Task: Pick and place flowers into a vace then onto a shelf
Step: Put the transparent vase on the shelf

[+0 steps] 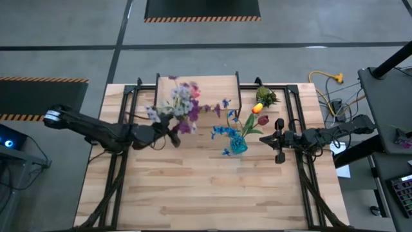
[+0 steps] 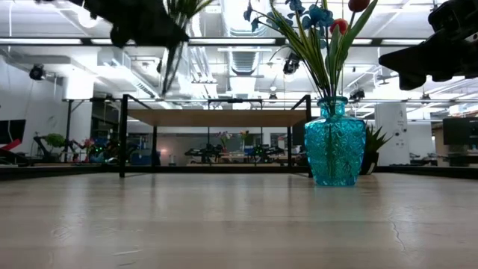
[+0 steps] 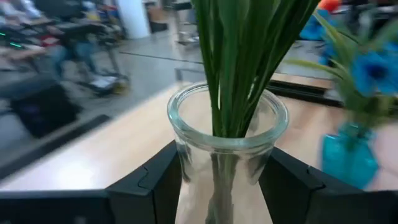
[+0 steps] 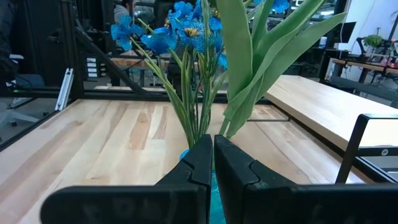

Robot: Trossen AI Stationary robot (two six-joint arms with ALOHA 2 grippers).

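The bench (image 1: 212, 187) carries the shelf (image 1: 212, 87) at its far edge and a teal vase (image 1: 238, 145) of blue and red flowers (image 1: 222, 132) near the middle. A clear vase (image 3: 227, 146) of purple and white flowers (image 1: 180, 103) is grasped by the left hand (image 1: 168, 134) and held above the bench, just in front of the shelf. The right hand (image 1: 279, 140) is clenched empty, beside the teal vase. The clear vase is best kept upright, carried level over the shelf top, lowered gently and released only once seated
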